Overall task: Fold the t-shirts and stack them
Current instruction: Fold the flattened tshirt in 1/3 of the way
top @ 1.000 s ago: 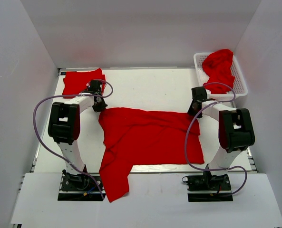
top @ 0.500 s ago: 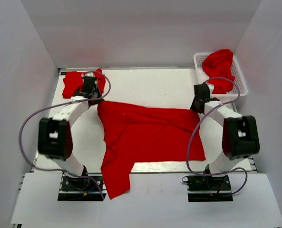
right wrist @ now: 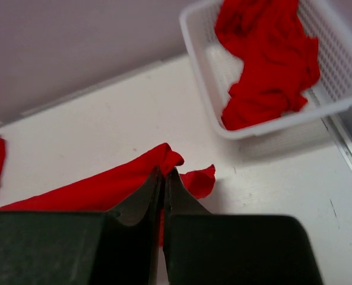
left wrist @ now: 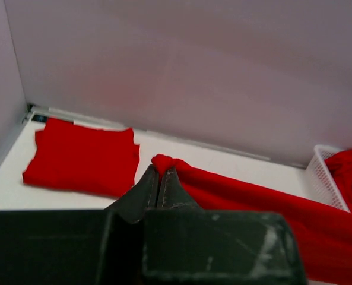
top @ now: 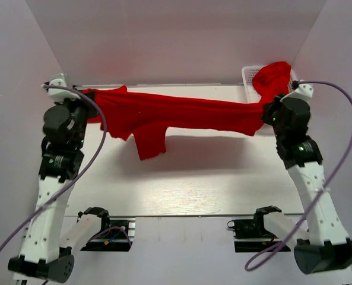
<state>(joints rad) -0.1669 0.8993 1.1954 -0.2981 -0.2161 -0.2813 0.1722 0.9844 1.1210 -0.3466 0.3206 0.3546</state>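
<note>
L tool (left wrist: pixel 161 173) is pinching one corner of the shirt (top: pixel 181 113), jaws pressed tight on cloth. R tool (right wrist: pixel 164 173) is doing the same w/ the opposite corner. Both arms are now standing tall. The shirt was lying flat on the tabletop (top: pixel 223 178) a sec ago and is now hanging stretched betw. them in the air, sleeve dangling. Prob. a shake-out before re-laying, so folding isn't started yet.

Count:
- 2 tools
- 1 held shirt
- 1 folded shirt (left wrist: pixel 81 157), sitting far left
- 1 basket (right wrist: pixel 202 65), holding a red heap (right wrist: pixel 270 53); 1 shirt or more, can't tell
</note>
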